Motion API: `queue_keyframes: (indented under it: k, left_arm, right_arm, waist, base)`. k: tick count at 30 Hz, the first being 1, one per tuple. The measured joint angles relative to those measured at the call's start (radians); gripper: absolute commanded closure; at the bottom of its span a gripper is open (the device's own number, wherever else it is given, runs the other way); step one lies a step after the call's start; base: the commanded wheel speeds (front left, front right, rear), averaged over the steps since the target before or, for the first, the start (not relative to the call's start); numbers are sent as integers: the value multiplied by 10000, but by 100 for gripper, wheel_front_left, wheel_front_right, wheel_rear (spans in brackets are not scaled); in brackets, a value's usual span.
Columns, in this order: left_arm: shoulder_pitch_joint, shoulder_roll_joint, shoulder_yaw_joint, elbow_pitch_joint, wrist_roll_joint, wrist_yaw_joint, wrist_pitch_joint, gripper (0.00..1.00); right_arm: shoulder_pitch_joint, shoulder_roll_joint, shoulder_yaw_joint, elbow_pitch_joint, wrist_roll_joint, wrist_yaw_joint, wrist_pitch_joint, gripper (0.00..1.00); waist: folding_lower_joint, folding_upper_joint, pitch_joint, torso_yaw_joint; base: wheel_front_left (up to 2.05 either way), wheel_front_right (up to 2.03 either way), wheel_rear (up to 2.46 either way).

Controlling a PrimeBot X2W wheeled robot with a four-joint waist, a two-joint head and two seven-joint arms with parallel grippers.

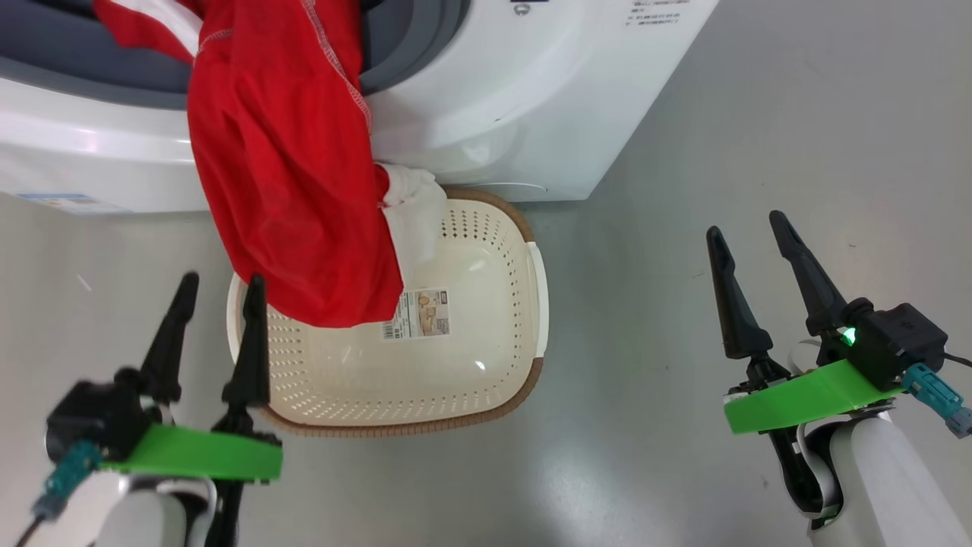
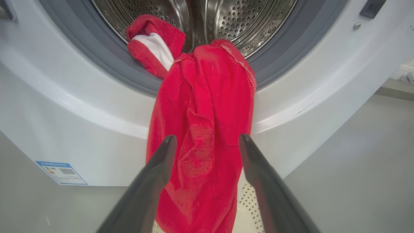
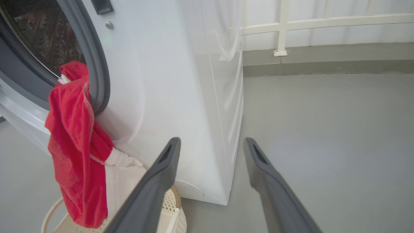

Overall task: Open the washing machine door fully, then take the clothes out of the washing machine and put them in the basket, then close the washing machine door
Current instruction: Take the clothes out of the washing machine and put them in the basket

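The clothes (image 1: 288, 167), red with a white part, hang out of the washing machine (image 1: 516, 99) over its grey ring and down into the cream basket (image 1: 486, 357) on the floor below. In the left wrist view the clothes (image 2: 200, 129) drape from the steel drum (image 2: 226, 19), and a second red and white piece lies on the ring. My left gripper (image 1: 220, 285) is open and empty at the basket's near left rim, just short of the cloth. My right gripper (image 1: 748, 224) stands open over bare floor, right of the basket. The washing machine door is out of view.
Grey floor (image 1: 759, 114) spreads to the right of the machine. A white railing (image 3: 281, 29) and a low kerb run along the far wall in the right wrist view. A blue label (image 2: 61, 173) sits on the machine's lower front.
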Motion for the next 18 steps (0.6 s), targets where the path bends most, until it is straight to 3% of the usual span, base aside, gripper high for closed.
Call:
queue_keyframes:
  k: [18]
  left_arm:
    - [-4571,1037,-1241,2251,-466,-2,899,0]
  right_arm:
    - [-146,23,255,29,2,0,0,0]
  waist:
    - [0,0,386,-263]
  base:
    - [0,0,0]
